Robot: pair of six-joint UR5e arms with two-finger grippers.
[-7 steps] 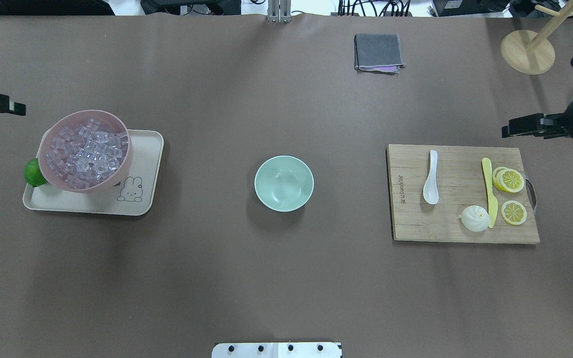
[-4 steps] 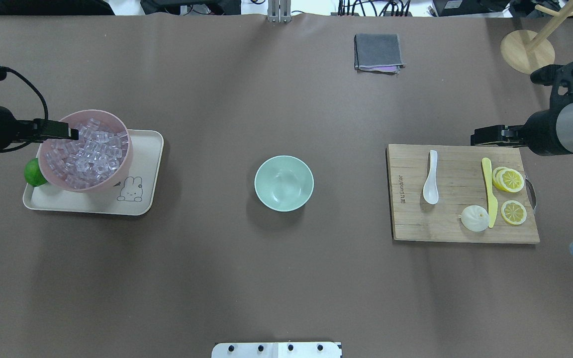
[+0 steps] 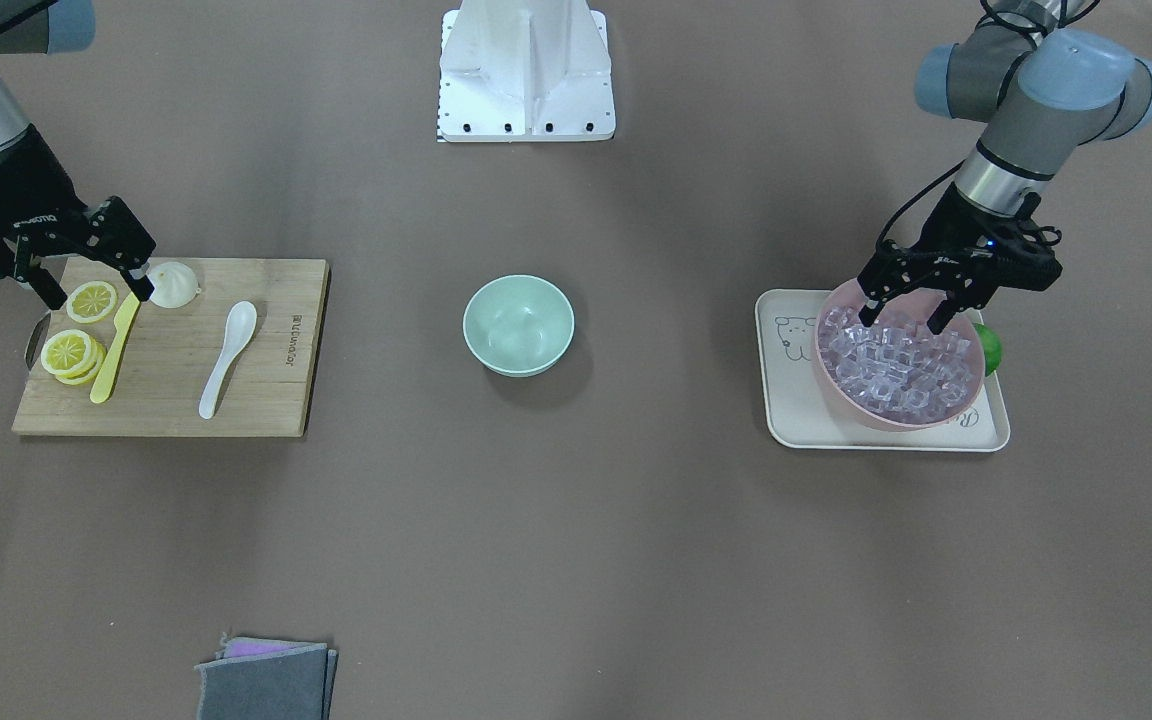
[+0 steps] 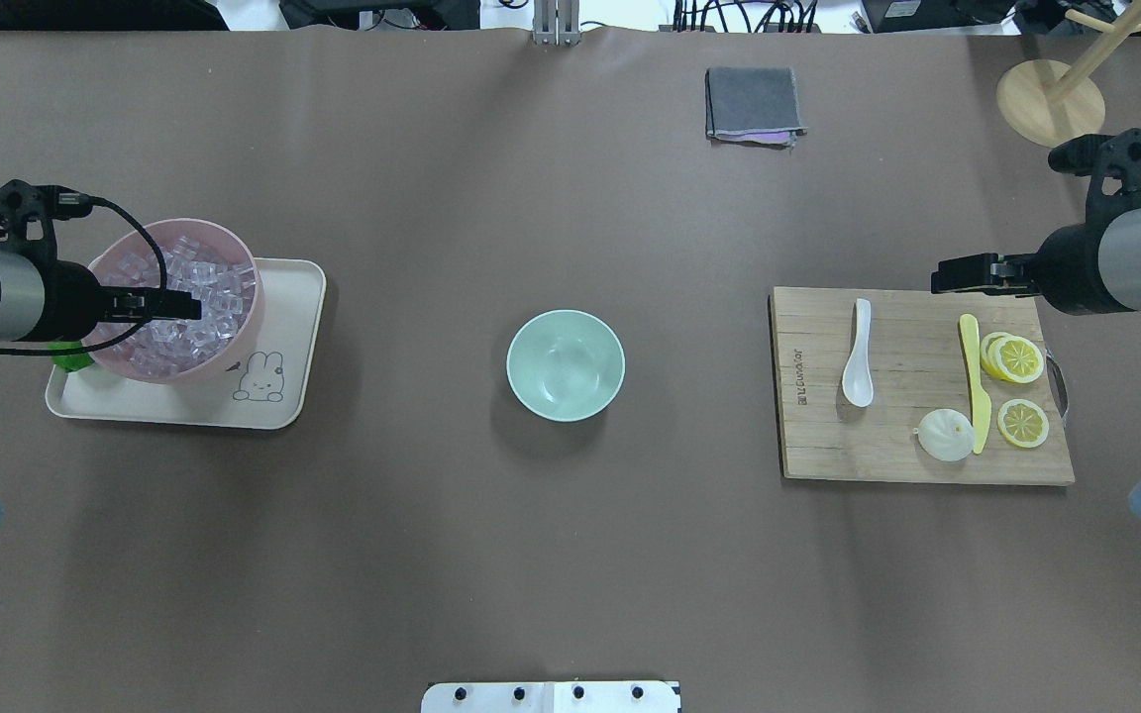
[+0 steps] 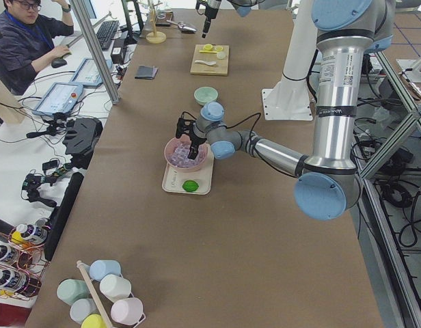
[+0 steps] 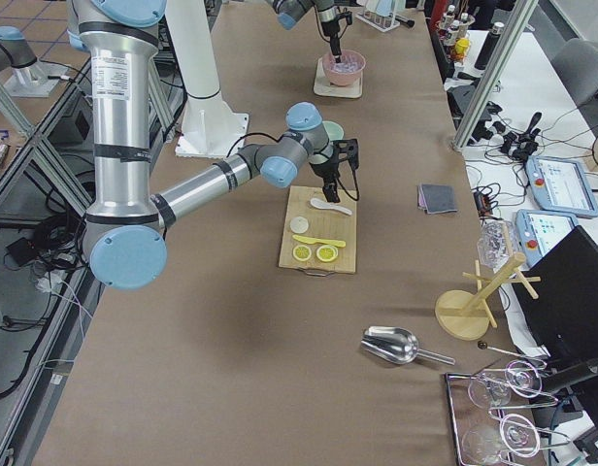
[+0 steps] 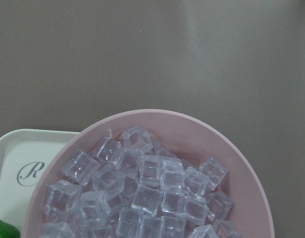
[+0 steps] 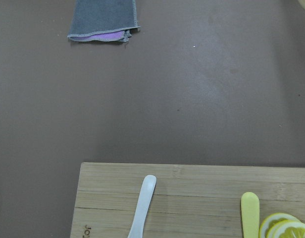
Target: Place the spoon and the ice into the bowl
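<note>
Bench: brown matte covering, flat. Lying directly on it:
- mint-green bowl, centre, upright;
- cream tray, robot's left side;
- wooden cutting board, robot's right side;
- folded grey cloth, far edge;
- round wooden stand base, far right corner;
- metal scoop, near that stand.

Robot lab: operator at keyboard, teach pendant

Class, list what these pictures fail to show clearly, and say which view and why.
Lime: mostly hidden behind the pink bowl in the front view.
Spoon: scoop cut off by the right wrist view's bottom edge.
Left gripper: whether its tips touch the ice is unclear in every view.
</note>
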